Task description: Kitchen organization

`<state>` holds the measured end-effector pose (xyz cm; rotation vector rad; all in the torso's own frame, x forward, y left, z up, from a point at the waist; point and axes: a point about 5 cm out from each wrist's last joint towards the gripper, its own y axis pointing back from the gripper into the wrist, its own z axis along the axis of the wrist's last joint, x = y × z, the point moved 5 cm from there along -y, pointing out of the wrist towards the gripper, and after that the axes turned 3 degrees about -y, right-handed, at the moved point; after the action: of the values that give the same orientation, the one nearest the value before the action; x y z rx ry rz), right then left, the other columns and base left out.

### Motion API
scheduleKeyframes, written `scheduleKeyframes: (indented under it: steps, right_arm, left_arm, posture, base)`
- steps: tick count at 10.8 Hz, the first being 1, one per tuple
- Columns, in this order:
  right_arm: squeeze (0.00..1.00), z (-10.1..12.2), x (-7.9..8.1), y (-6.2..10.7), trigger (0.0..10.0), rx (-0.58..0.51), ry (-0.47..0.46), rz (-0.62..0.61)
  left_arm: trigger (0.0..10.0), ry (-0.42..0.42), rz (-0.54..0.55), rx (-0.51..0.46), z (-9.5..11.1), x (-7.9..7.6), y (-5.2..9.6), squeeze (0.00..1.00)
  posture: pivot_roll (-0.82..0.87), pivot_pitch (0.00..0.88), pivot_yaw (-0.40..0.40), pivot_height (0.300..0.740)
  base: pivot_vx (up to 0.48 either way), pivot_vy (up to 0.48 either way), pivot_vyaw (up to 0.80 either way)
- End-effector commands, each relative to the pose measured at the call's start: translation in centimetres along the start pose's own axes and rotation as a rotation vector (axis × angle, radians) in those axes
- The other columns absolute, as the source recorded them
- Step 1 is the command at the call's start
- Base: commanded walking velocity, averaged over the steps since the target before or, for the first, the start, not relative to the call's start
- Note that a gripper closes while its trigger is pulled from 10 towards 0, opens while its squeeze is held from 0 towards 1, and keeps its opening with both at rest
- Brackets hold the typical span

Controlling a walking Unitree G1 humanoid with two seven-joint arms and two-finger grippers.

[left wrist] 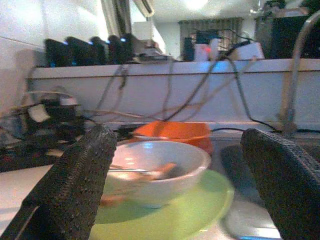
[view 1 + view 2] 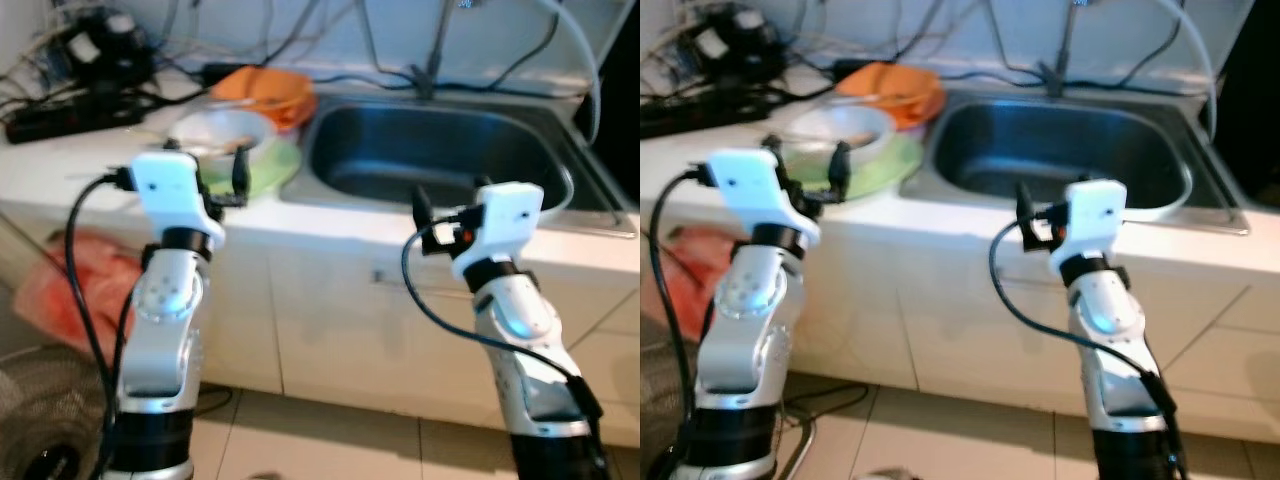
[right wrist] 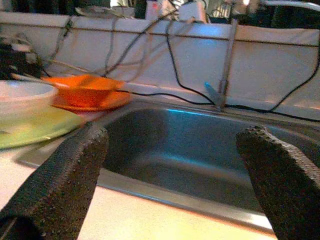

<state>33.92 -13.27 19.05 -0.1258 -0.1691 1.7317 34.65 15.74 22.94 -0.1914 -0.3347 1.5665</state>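
Both my jaws stand wide and hold nothing. My left gripper [image 2: 215, 178] faces the white bowl [image 1: 155, 170] on its green plate [image 1: 195, 212]; my right gripper [image 2: 445, 215] faces the sink [image 3: 200, 155]. Nothing looks moved yet.

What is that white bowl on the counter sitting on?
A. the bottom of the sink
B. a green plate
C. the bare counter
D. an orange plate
B: the white bowl rests on the green plate, left of the sink, with the left gripper open in front of it.
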Motion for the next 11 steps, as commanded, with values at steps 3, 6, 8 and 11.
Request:
scheduleKeyframes:
  steps: [3, 6, 8, 11]
  right_arm:
    - [0.00, 0.56, 0.00, -0.01, 10.0, -0.023, 0.006, -0.005]
    - [0.00, 0.61, -0.08, 0.00, 10.0, -0.026, 0.007, -0.015]
    - [0.00, 0.62, -0.23, 0.02, 10.0, -0.027, 0.008, -0.022]
    - [0.00, 0.56, -0.21, 0.12, 10.0, -0.027, 0.006, -0.024]
  left_arm:
    - [10.0, -0.007, -0.017, 0.002, 0.06, -0.25, -0.04, 0.00]
    - [10.0, -0.004, -0.045, -0.009, 0.34, -0.73, -0.14, 0.00]
    - [10.0, -0.002, -0.037, -0.005, 0.27, -0.62, -0.14, 0.00]
    - [10.0, -0.003, -0.039, 0.001, 0.11, -0.61, -0.09, 0.00]
  posture:
    - [0.11, 0.017, 0.031, 0.740]
    - [0.11, 0.018, 0.033, 0.740]
    - [0.11, 0.019, 0.034, 0.740]
    - [0.11, 0.022, 0.036, 0.740]
  base:
    - [0.000, 0.000, 0.00]
    - [0.160, 0.000, 0.00]
    - [0.480, 0.000, 0.00]
    - [0.467, 0.000, 0.00]
